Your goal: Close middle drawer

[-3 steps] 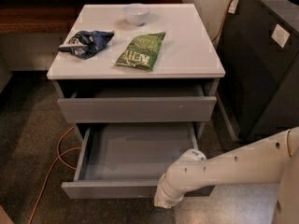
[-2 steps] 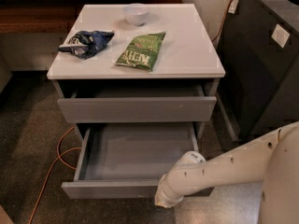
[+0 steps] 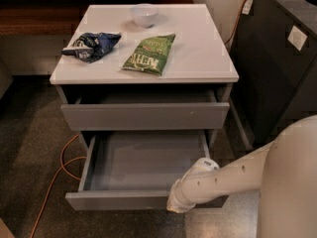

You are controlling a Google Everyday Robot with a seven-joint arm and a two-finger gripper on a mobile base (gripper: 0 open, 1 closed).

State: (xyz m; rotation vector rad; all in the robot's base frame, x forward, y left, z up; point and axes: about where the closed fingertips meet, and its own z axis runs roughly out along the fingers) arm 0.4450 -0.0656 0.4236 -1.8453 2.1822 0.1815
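The middle drawer (image 3: 119, 200) is a plain grey drawer pulled far out of the white-topped cabinet (image 3: 208, 58). Its shallow grey box (image 3: 148, 157) is empty. My gripper (image 3: 176, 205) is at the end of my white arm (image 3: 223, 180). It sits low against the right part of the drawer's front panel, and the wrist covers it. Above, the uppermost grey drawer (image 3: 143, 115), with a tiny white chip on its front, stands slightly out. The lowest drawer is hidden under the open one.
On the cabinet top lie a green chip bag (image 3: 149, 53), a crumpled blue bag (image 3: 91, 44) and a white bowl (image 3: 144, 14). A dark grey bin (image 3: 277, 68) stands close on the right. An orange cable (image 3: 62, 167) runs over the floor at the left.
My upper arm fills more of the lower right corner. The wrist stays at the drawer's front panel, and the drawer stands as far out as before.
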